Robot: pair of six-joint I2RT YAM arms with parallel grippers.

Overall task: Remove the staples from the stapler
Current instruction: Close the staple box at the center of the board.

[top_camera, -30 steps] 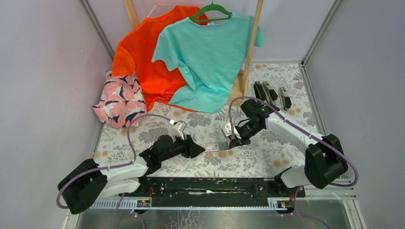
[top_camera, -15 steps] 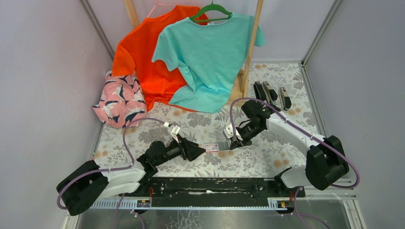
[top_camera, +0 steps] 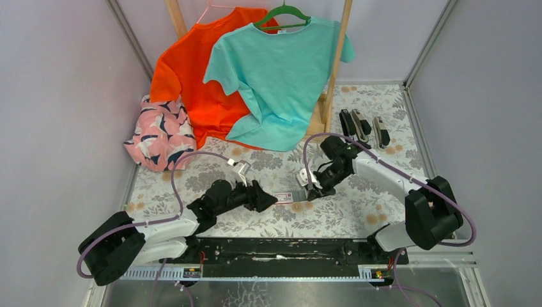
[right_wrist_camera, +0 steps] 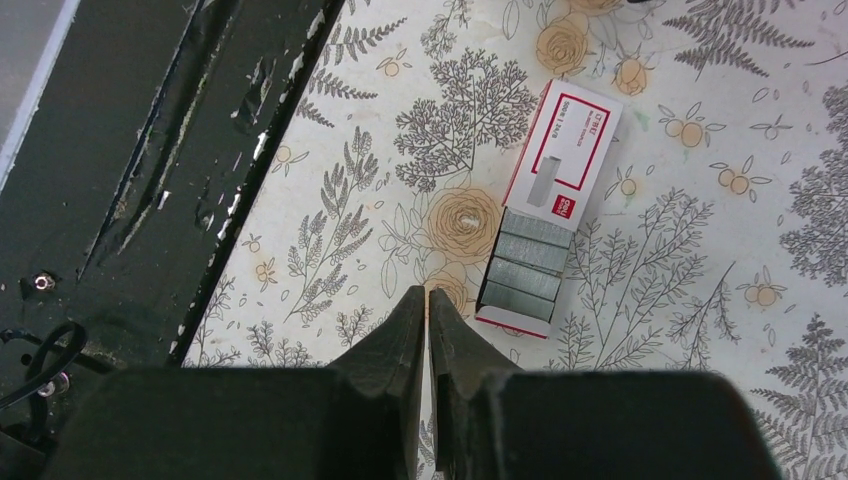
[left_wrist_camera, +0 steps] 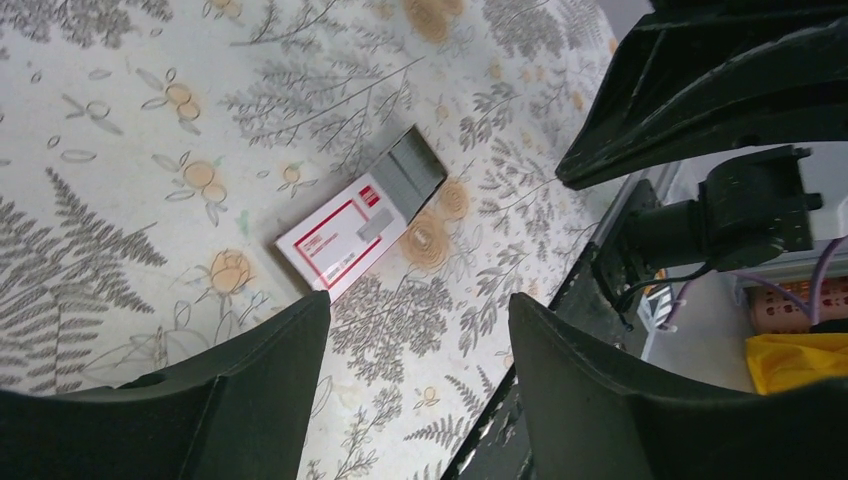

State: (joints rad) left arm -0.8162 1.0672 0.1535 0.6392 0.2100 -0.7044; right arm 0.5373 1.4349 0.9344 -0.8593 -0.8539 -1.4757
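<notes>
Staples (right_wrist_camera: 527, 262) fill the slid-out tray of a white-and-red staple box (right_wrist_camera: 565, 150) mid-table (top_camera: 358, 211). Left gripper (left_wrist_camera: 415, 322) stands wide beside it; right gripper (right_wrist_camera: 428, 300), jaws shut, hangs just beside the tray. Three staplers (top_camera: 362, 125) lie near the far right corner.

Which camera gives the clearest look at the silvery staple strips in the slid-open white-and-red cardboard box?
The right wrist view: the silvery staple strips lie face-up and unobstructed in the tray of the white-and-red cardboard box, and separate rows can be told apart. The left wrist view shows one grey block. The top view shows only a tiny speck.
</notes>
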